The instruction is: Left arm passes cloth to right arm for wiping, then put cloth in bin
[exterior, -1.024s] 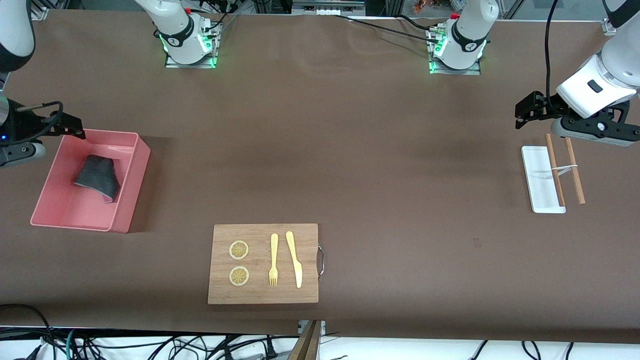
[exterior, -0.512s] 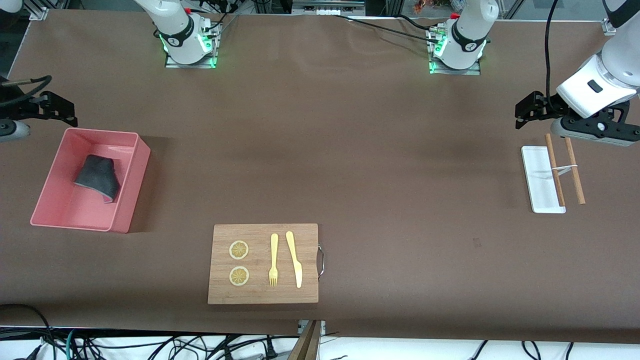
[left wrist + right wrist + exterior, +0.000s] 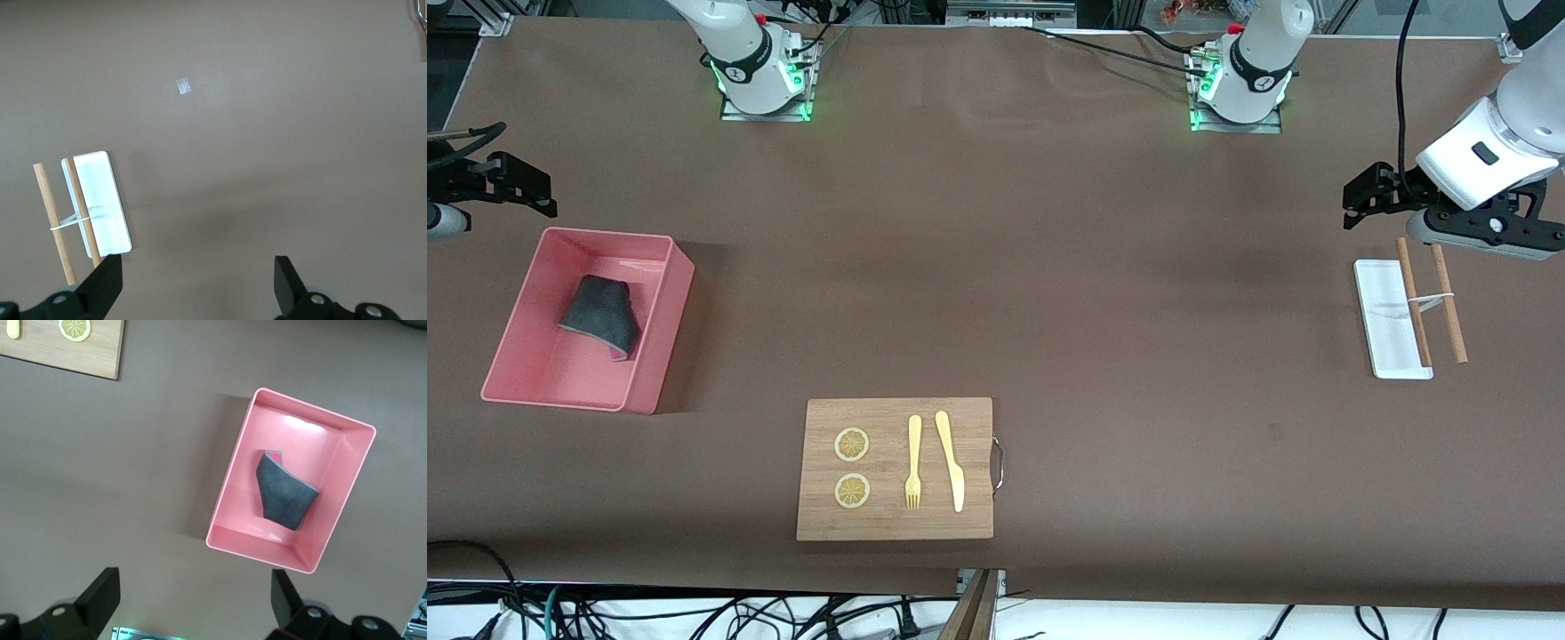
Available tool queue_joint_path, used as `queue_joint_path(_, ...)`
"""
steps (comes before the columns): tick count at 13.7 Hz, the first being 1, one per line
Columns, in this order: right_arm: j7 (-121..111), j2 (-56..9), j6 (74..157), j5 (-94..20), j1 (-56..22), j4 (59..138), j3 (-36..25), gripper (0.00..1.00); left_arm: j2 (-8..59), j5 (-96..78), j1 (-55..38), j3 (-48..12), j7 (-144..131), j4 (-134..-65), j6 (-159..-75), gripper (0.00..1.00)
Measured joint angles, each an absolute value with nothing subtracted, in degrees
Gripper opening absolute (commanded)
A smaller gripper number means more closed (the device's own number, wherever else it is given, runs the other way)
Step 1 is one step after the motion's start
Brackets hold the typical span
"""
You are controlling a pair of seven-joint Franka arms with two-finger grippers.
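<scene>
Grey cloth (image 3: 601,316) lies crumpled in the pink bin (image 3: 511,378), touching its floor, so by my reading the last step is done and only parking the arms is left. The right tool (image 3: 511,182) hangs empty with fingers apart, over bare tabletop (image 3: 996,267) near the bin's rim at the table's edge. The left tool (image 3: 1369,197) waits, fingers apart, above the white tray (image 3: 1383,311) and sticks (image 3: 1448,302). Wide open room lies between; the wooden board (image 3: 889,524) sits well apart.
</scene>
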State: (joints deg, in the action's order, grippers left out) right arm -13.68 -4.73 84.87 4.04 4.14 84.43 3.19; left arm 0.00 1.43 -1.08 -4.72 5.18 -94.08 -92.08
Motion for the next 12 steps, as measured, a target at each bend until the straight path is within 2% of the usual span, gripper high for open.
queue_joint_path(12, -10.8, -5.0, 83.3, 4.0, 4.2, 83.8, 2.9, 1.00, 0.0, 1.4, -1.1, -4.7, 5.2, -94.1, -92.1, 1.00)
